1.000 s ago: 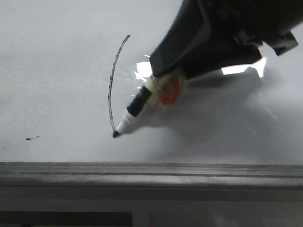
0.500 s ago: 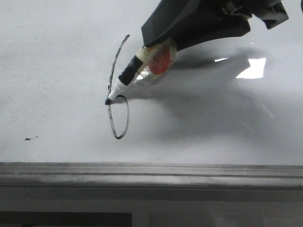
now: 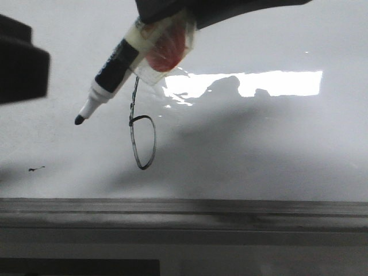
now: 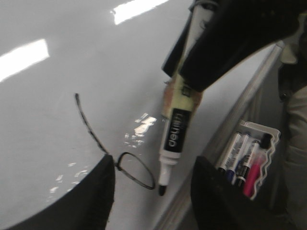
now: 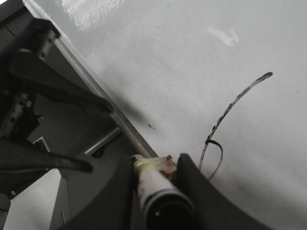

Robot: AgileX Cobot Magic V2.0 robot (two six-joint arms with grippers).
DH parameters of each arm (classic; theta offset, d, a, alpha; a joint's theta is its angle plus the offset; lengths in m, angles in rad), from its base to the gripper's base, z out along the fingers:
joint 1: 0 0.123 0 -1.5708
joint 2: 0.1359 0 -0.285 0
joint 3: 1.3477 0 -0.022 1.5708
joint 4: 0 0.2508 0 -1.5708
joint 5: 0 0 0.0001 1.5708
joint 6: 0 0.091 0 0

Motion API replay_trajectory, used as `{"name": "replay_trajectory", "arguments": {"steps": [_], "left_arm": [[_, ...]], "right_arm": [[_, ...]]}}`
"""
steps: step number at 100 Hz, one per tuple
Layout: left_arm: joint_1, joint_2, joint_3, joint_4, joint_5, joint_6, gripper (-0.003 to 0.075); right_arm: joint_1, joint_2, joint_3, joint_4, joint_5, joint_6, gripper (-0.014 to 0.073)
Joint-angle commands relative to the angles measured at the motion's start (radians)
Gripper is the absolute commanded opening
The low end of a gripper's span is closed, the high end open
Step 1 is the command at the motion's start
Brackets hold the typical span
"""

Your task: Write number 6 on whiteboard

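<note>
The number 6 (image 3: 142,141) is drawn in thin black line on the whiteboard (image 3: 259,149), a slanted stem over a narrow oval loop. It also shows in the left wrist view as the number 6 (image 4: 136,170) and in the right wrist view as the number 6 (image 5: 214,143). My right gripper (image 3: 164,23) is shut on a black and white marker (image 3: 109,77) with a taped barrel. The marker's tip points down, left of the 6, and seems raised off the board. My left gripper (image 4: 154,165) stands open over the board with nothing held.
A small black smudge (image 3: 37,168) lies left of the 6. The grey frame edge (image 3: 184,210) runs along the board's near side. A white tray of spare markers (image 4: 247,155) sits beyond that frame. A dark part of the left arm (image 3: 20,66) shows at the left.
The loop of the 6 was closed. The marker then rose off the line and moved up and left, nearer the camera. The left arm came into the front view.
</note>
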Motion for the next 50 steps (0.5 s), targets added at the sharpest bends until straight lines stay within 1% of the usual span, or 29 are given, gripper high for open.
{"name": "replay_trajectory", "arguments": {"steps": [1, 17, 32, 37, 42, 49, 50], "left_arm": [[-0.032, 0.066, -0.028, 0.003, -0.133, -0.009, 0.0333], [-0.034, 0.142, -0.028, -0.004, -0.222, -0.009, 0.0333], [-0.034, 0.176, -0.028, -0.004, -0.236, -0.009, 0.0321], [-0.034, 0.184, -0.028, -0.004, -0.236, -0.009, 0.029], [-0.034, 0.195, -0.028, -0.004, -0.236, -0.009, 0.0235], [-0.034, 0.203, -0.028, -0.004, -0.236, -0.009, 0.0122], [-0.034, 0.202, -0.028, -0.004, -0.236, -0.009, 0.0097]], "right_arm": [[0.017, -0.012, -0.027, 0.003, -0.042, -0.013, -0.0064], [0.046, -0.01, -0.027, 0.003, -0.005, -0.013, -0.0064], [0.048, -0.01, -0.025, 0.003, -0.003, -0.013, -0.0064], [0.048, -0.01, -0.025, 0.003, 0.003, -0.013, -0.0064], [0.048, -0.007, -0.025, 0.003, 0.01, -0.013, -0.0064], [0.048, -0.007, -0.025, 0.003, 0.022, -0.013, -0.0064], [0.048, -0.007, -0.025, 0.003, 0.023, -0.013, -0.0064]]}}
